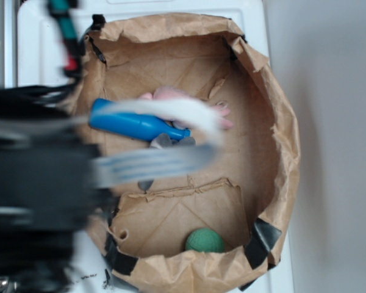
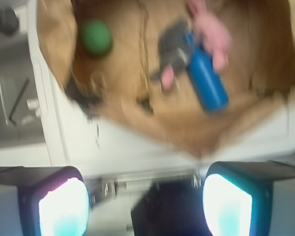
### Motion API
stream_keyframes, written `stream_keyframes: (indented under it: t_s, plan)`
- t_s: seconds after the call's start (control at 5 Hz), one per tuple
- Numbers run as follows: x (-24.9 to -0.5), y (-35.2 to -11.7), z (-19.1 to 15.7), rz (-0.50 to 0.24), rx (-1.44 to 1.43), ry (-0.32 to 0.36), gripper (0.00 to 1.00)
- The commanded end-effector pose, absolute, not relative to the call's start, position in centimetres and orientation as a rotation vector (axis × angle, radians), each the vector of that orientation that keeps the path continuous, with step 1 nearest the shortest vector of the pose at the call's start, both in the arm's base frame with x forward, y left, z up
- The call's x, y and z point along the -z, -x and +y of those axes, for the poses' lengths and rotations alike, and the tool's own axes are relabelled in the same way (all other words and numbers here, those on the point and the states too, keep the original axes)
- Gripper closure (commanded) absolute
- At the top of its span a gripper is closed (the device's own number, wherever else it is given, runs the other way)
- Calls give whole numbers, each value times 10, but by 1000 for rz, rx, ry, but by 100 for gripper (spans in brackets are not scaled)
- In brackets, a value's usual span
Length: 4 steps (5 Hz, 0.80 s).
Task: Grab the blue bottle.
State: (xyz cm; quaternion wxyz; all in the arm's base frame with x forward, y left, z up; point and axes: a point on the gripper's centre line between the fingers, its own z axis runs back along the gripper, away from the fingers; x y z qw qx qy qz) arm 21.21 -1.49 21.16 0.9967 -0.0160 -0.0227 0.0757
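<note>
In the wrist view the green ball (image 2: 95,36) lies at the left of the brown paper bin (image 2: 137,123); the blue bottle (image 2: 204,78) lies further right, beside a pink plush toy (image 2: 210,29) (blurred). The gripper (image 2: 145,206) hangs spread, holding nothing.

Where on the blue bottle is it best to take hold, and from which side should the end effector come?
Probably the wide body of the blue bottle, coming from above. It lies on its side in the paper bag; its neck end meets the pink plush and grey toy, so the thick end is freer. The end effector is open.
</note>
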Motion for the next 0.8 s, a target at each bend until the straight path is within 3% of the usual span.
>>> stream_keyframes:
  t_s: [0.0, 0.2, 0.4, 0.6]
  plan:
    - [-259, -167, -72, -212, 137, 27, 0]
    - [-229, -207, -12, -198, 375, 45, 0]
    - [-207, -253, 40, -144, 327, 37, 0]
    - [-207, -253, 40, -144, 327, 37, 0]
